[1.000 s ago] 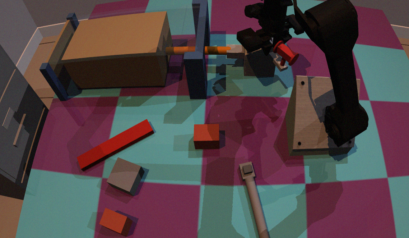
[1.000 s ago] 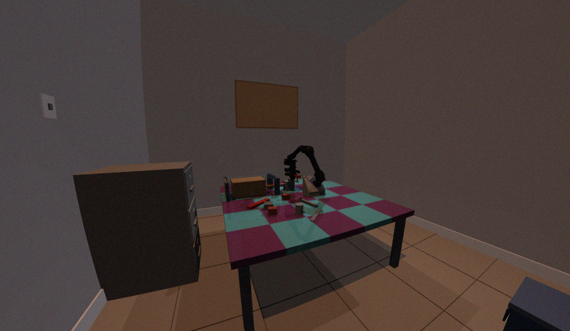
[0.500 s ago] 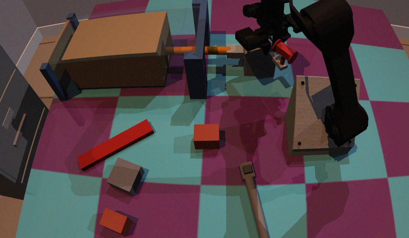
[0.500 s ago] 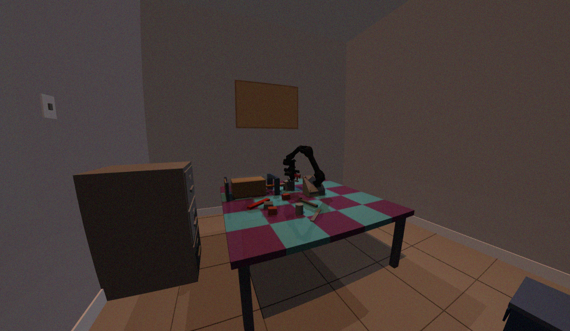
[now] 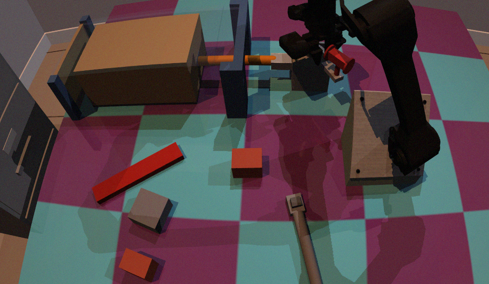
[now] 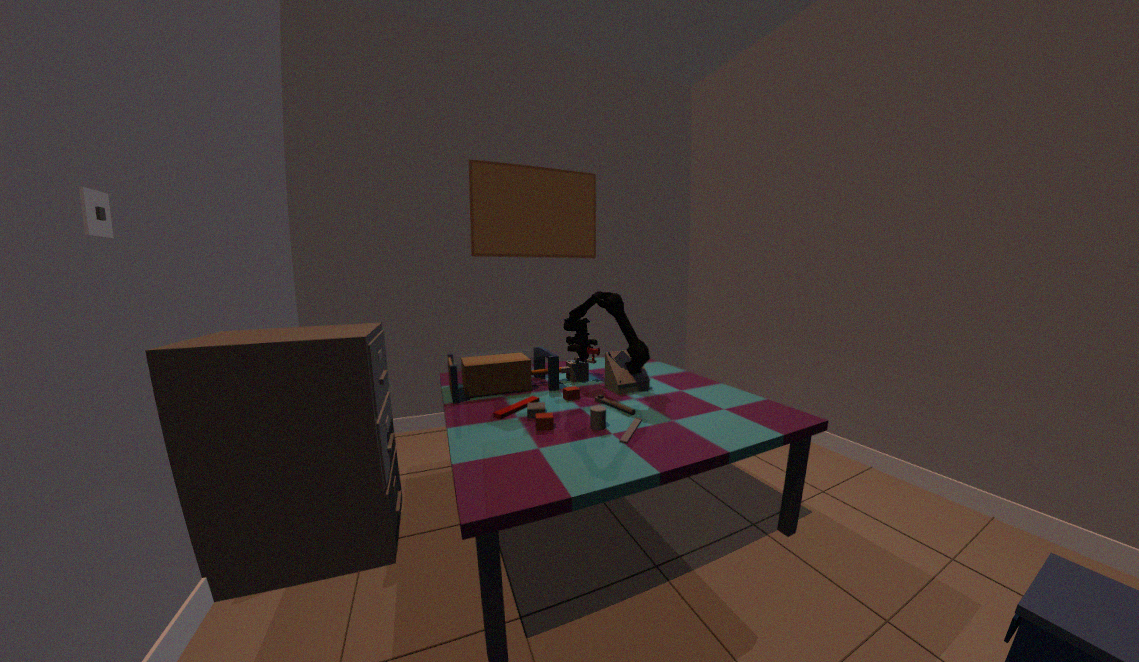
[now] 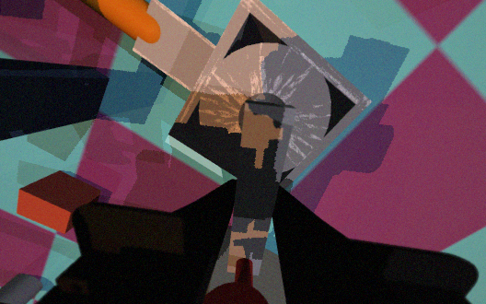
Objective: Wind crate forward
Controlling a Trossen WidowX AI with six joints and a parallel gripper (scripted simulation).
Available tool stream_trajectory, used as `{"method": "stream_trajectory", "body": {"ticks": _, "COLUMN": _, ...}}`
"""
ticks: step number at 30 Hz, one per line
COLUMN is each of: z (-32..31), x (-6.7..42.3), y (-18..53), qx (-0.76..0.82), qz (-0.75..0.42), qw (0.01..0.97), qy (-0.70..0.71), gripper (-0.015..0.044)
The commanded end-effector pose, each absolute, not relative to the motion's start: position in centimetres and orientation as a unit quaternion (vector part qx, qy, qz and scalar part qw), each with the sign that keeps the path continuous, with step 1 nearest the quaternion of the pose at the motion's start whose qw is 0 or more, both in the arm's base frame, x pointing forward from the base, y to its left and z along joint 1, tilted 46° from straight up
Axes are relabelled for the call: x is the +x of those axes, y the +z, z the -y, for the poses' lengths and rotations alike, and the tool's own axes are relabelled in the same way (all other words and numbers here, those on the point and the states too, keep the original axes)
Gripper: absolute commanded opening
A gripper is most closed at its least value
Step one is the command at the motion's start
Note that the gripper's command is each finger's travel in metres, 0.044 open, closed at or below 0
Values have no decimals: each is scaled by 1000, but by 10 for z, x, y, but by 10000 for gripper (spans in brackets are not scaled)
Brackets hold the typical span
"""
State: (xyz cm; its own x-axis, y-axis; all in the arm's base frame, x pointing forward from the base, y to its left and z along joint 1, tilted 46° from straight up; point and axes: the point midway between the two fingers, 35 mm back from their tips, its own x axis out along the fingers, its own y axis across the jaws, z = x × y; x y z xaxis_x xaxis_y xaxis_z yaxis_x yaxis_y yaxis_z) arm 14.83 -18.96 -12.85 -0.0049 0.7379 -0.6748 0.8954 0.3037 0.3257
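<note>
Wrist view shows the claw [image 7: 253, 216] clamped on the winch handle [image 7: 259, 152], keyed into the winch [image 7: 295, 92].

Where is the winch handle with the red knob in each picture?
Top: upper right, winch handle in the shut pincer, beside the orange strap.
Exterior: too small to tell, under the arm at the table's far end.
Wrist: centre bottom, between the black fingers, above the winch.
Shared landmark: the orange strap.
</note>
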Motion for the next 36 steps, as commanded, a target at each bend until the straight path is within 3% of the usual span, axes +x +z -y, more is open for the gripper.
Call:
{"method": "stream_trajectory", "body": {"ticks": 1, "z": 191, "x": 149, "y": -127, "qx": 582, "qz": -701, "qw": 401, "qy": -99, "gripper": 0}}
{"method": "stream_trajectory", "body": {"ticks": 36, "z": 181, "x": 151, "y": -137, "qx": 590, "qz": -700, "qw": 387, "qy": -111, "gripper": 0}}
